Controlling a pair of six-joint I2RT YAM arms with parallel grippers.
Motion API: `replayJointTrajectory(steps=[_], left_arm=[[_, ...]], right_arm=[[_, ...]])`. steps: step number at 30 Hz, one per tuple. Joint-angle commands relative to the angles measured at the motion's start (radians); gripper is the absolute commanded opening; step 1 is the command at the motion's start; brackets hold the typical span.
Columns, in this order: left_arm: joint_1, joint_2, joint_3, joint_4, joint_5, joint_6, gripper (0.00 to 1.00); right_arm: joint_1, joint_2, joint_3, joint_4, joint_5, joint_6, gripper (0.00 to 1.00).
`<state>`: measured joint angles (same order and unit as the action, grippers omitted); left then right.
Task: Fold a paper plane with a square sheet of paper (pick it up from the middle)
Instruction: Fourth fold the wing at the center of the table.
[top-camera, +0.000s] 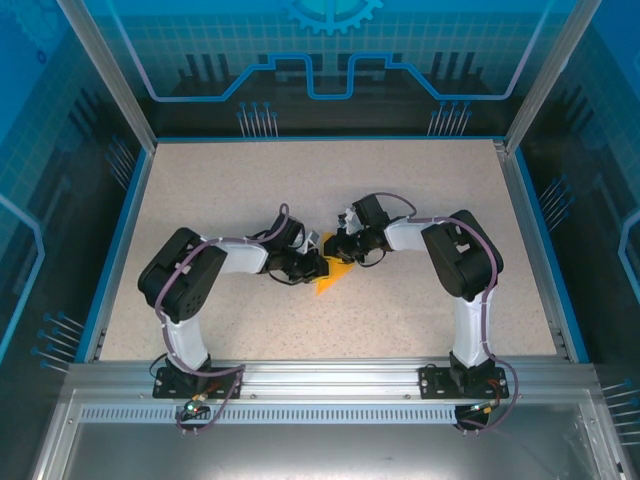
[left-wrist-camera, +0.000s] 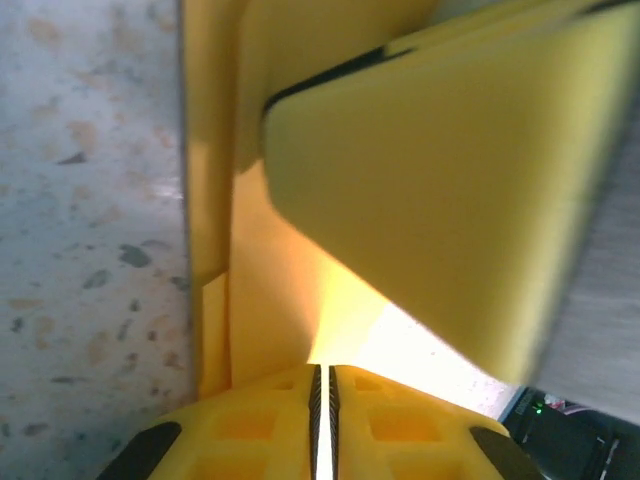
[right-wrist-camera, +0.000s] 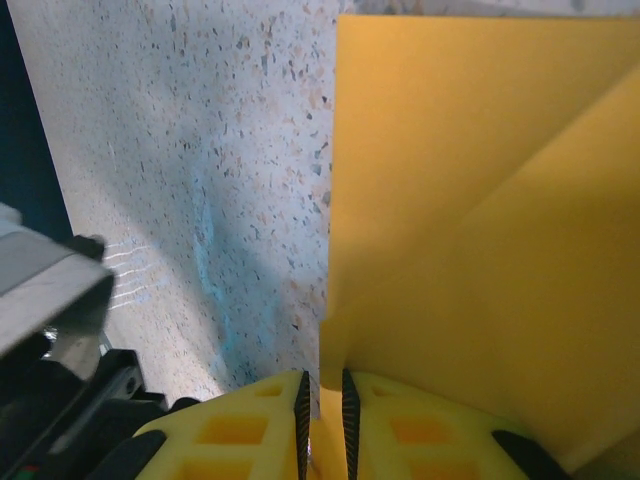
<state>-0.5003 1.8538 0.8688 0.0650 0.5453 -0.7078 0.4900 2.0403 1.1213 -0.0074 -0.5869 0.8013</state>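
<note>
From above, our left hand (top-camera: 314, 265) and right hand (top-camera: 342, 247) meet over the part-folded paper plane (top-camera: 335, 280) on the middle of the speckled bench (top-camera: 430, 190), with blue panels (top-camera: 40, 150) around. Left wrist: jaws nearly shut, pinching its layers. Right wrist: jaws nipping an edge. It looks light, floppy and easily creased; we judge grips near the folds safest.

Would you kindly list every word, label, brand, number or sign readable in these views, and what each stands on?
None: no readable text in any view. The blue back wall bears only a gear emblem and circuit-style lines, no letters. The folded orange-yellow paper and the speckled table carry no writing.
</note>
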Motion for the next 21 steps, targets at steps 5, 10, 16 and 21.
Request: replayJointTrajectory(steps=[5,10,16,21], left_arm=[[0.003,0.019,-0.042,-0.123,-0.136,0.016,0.07],[0.004,0.025,-0.060,-0.134,-0.151,0.029,0.06],[0.004,0.036,-0.049,-0.133,-0.145,0.032,0.04],[0.003,0.041,-0.050,-0.127,-0.144,0.031,0.03]], right_arm=[[0.005,0.076,-0.024,-0.061,0.084,-0.004,0.20],[-0.012,0.016,0.006,-0.086,0.061,-0.025,0.21],[-0.052,-0.124,-0.011,-0.103,0.056,-0.061,0.23],[-0.038,-0.171,-0.039,-0.112,0.064,-0.088,0.20]])
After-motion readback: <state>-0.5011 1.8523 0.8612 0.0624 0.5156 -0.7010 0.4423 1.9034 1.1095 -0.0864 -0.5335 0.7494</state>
